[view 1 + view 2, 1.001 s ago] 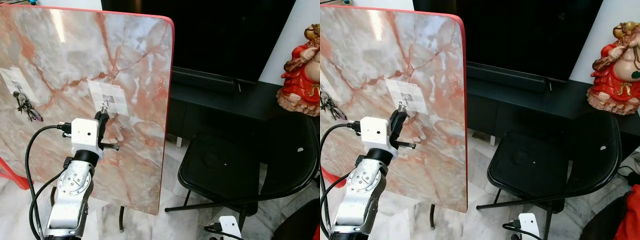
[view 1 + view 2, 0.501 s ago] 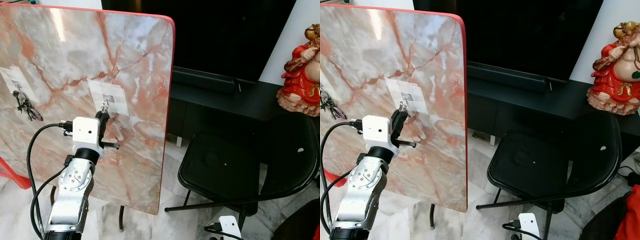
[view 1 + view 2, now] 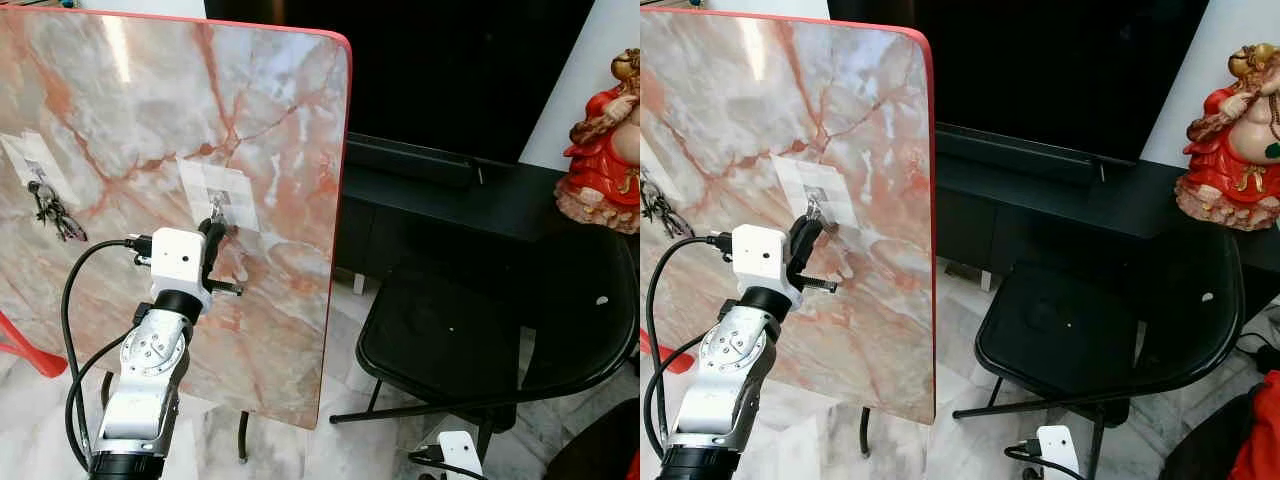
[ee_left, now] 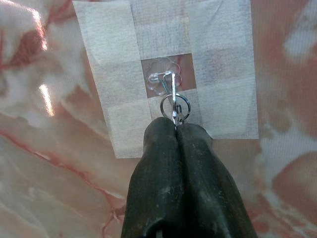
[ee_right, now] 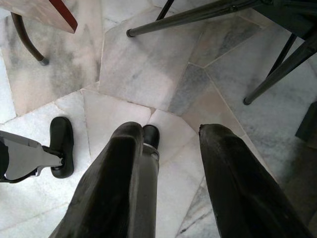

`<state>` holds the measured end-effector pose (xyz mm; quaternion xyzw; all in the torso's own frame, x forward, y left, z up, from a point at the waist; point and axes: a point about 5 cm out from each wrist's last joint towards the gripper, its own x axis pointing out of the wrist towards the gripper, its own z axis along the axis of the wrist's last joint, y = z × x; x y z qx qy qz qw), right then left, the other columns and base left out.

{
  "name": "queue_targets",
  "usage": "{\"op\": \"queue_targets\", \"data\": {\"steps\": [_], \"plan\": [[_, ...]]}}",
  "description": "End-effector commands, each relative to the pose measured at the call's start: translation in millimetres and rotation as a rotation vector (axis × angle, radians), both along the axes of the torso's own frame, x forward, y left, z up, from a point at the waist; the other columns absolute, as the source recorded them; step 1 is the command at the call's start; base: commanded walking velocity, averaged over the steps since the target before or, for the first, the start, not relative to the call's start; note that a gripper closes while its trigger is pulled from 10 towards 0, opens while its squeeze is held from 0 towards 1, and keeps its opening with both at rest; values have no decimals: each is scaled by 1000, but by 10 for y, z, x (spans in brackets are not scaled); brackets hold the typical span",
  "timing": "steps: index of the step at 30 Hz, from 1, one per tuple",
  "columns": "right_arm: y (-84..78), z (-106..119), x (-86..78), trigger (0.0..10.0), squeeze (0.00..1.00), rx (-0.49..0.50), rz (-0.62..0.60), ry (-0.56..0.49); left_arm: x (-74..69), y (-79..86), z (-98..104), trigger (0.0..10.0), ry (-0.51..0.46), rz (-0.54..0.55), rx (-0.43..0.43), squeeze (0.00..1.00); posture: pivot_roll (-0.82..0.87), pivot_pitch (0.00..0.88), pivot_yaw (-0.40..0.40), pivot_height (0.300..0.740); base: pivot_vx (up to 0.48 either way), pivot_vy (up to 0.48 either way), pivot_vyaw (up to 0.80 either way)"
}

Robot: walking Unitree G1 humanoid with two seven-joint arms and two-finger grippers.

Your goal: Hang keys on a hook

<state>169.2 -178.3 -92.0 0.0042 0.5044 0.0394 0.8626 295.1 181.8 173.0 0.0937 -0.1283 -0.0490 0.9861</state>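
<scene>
The left gripper (image 4: pixel 176 130) is raised against the upright marble board (image 3: pixel 150 120); its wrist view shows the fingers pressed together on the keys (image 4: pixel 175 106), whose ring sits at the clear hook (image 4: pixel 166 82) amid white tape (image 4: pixel 114 89), though whether it is threaded on is unclear; the head views add another key bunch (image 3: pixel 52 212) further left; the right gripper (image 5: pixel 171 134) hangs spread above marble floor (image 5: pixel 129 74).

Upended pink-veined marble tabletop with red rim (image 3: pixel 870 130) as landmark. Taped to its face, a white patch with a small clear hook (image 3: pixel 816 206). Just below that hook, left gripper (image 3: pixel 810 228), touching the face. Right of the tabletop, a black folding chair (image 3: pixel 1110 330).
</scene>
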Motion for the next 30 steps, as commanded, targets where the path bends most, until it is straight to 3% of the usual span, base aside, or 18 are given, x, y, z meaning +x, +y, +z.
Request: {"op": "queue_targets", "data": {"steps": [1,30], "plan": [[-19,14,29,10000,0,-12,9,-7,18,-21,-11,10000,22,-16,3,0,33,0,-63,740,0,0,0],[-28,13,21,10000,0,-13,11,-9,-17,-27,-107,10000,81,-23,67,0,32,0,-66,740,0,0,0]]}}
